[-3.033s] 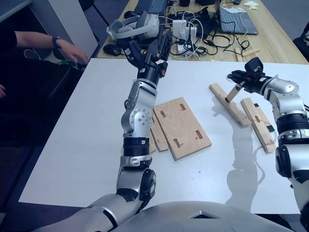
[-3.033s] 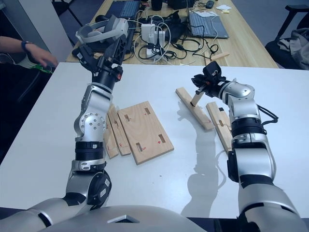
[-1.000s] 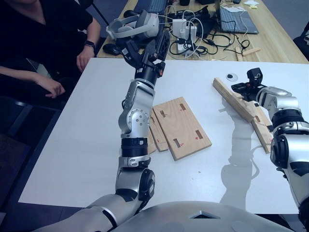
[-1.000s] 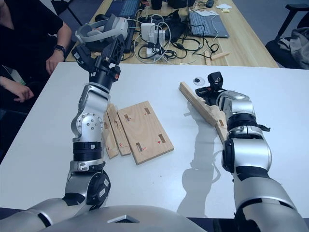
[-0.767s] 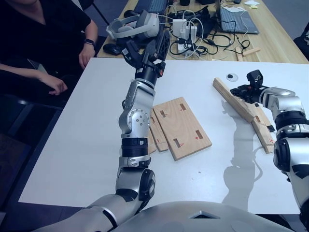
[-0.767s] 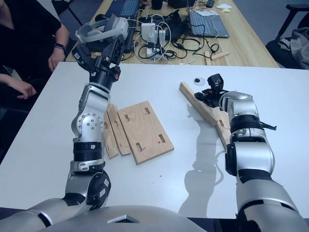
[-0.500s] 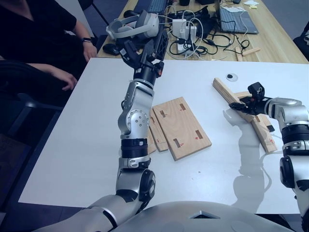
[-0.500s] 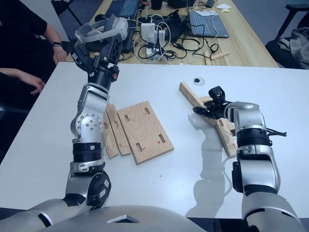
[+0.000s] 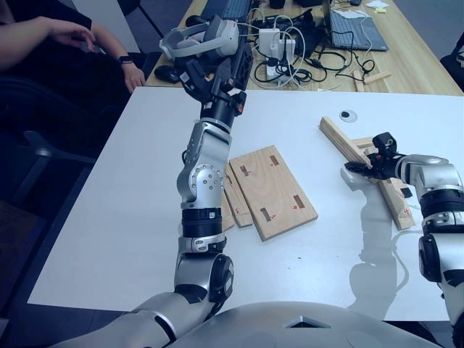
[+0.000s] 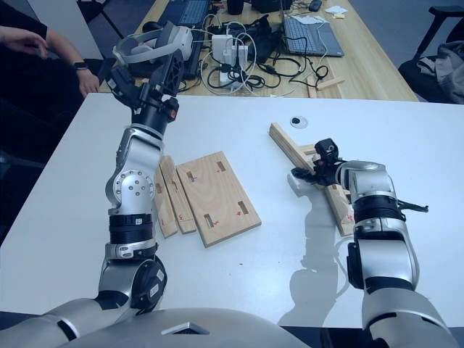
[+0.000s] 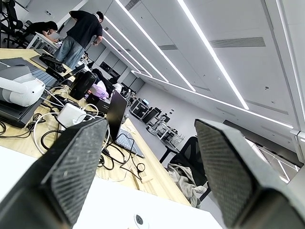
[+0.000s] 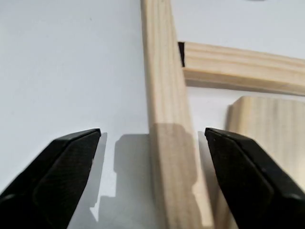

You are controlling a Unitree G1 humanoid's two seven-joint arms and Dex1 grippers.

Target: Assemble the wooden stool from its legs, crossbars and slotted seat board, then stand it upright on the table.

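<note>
Wooden leg (image 9: 347,148) flat, long axis far-left to near-right, under wide-spread right fingers (image 12: 62,167); left fingers (image 11: 76,157) also wide.

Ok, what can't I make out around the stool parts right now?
Head views: the left arm covers part of the narrow boards beside the seat board.
Head views: the right pincer covers the long leg's near end.
Right wrist view: frame edges cut off that leg's ends.

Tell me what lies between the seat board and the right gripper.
Only bare white table lies between the seat board and the right gripper, as the left eye view shows. In the right wrist view the open gripper frames a wooden bar.
</note>
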